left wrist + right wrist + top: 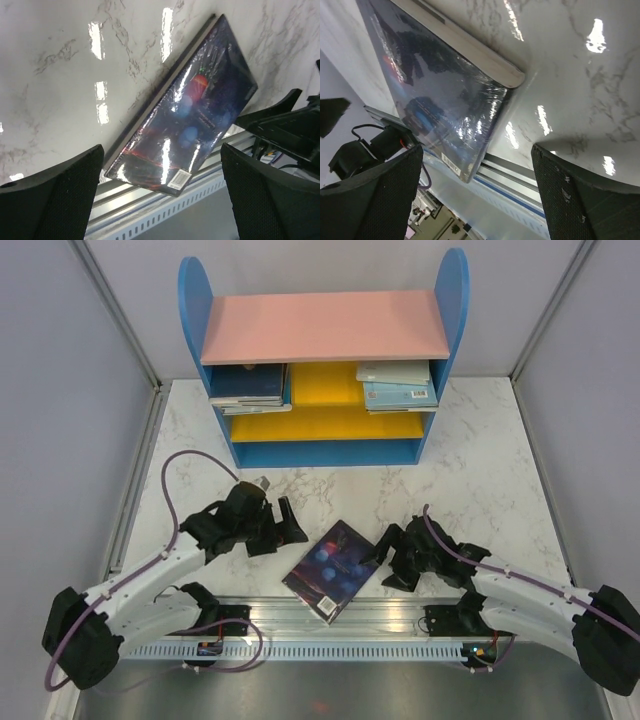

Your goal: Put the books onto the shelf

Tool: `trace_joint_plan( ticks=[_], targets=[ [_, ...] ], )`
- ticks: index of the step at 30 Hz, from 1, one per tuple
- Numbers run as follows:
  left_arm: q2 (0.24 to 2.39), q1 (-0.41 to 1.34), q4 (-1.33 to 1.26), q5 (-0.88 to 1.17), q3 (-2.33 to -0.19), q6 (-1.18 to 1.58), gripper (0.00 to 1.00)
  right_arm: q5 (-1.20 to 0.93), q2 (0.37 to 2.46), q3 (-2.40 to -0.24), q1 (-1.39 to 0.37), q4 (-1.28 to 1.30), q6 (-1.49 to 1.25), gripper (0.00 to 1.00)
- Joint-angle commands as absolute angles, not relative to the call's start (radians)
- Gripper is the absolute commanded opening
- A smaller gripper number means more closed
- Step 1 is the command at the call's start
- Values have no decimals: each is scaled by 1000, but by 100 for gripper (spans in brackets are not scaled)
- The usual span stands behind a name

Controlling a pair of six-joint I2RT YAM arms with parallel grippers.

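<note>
A navy book [334, 568] in glossy wrap lies flat on the marble table, its near corner over the metal rail. My left gripper [288, 525] hovers open just left of it; in the left wrist view the book [200, 110] lies beyond the wide-apart fingers [55, 195]. My right gripper [385, 558] stands open at the book's right edge; its wrist view shows the book [435, 95] ahead of the spread fingers [585, 195], not touching them. The shelf [195, 300] stands at the back. On its upper yellow board lie a left stack of books [250, 385] and a right stack [398, 385].
An aluminium rail [400, 612] with a slotted cable duct runs along the table's near edge, between the arm bases. Purple cables [170, 475] loop off both arms. Grey walls close in the table on the left, right and back. The shelf's lower yellow board [325, 427] is bare.
</note>
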State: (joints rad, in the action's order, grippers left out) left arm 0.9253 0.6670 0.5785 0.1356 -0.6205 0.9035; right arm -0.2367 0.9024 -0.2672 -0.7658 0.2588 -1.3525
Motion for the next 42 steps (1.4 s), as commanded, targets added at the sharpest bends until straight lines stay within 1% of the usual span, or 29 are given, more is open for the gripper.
trace_joint_plan(
  ticks=[1,3,6,10,14,18,21,25,26,27,29,30,31,32,37,38,40,41,42],
  targets=[
    [1043,647,359,325,-566,773,100,-176,936,-206,-788,123,-1413,93],
    [1081,647,255,380,-522,788,100,-163,968,-177,-793,82,-1431,93],
    [1129,647,184,408,-465,811,100,-152,1029,-140,-805,-30,-1459,93],
    [1167,646,76,446,-370,854,100,-108,1129,-124,-865,-167,-1497,93],
    [1180,647,-84,517,-255,945,100,-74,1286,-112,-940,-326,-1542,93],
    [1140,647,-239,555,-149,1051,100,-54,1419,-109,-1021,-524,-1588,92],
    [1088,647,-242,551,-115,1084,100,-40,1447,-127,-1043,-575,-1592,92],
    [986,647,-212,542,-97,1106,99,-34,1416,-164,-1046,-565,-1560,91],
    [970,647,-210,540,-92,1111,96,-37,1408,-184,-1046,-551,-1554,91],
    [956,647,-198,538,-89,1115,79,-43,1401,-195,-1046,-507,-1539,90],
    [924,647,-178,538,-89,1118,66,-41,1367,-206,-1046,-470,-1528,90],
    [913,647,-170,537,-89,1121,45,-43,1350,-203,-1048,-441,-1526,90],
    [901,647,-131,534,-95,1118,26,-32,1330,-199,-1046,-421,-1526,90],
    [885,647,-111,523,-98,1118,2,-29,1281,-186,-1048,-404,-1526,90],
    [793,647,-66,520,-95,1137,2,-6,1091,-146,-1042,-266,-1543,91],
    [770,647,-51,519,-101,1140,2,-6,1012,-155,-1039,-237,-1528,91],
    [700,646,-16,512,-138,1146,2,24,924,-181,-1029,-123,-1500,93],
    [675,644,53,502,-156,1146,2,38,838,-213,-1031,-88,-1471,93],
    [628,641,79,494,-176,1146,2,46,801,-230,-1028,-34,-1460,95]
  ],
)
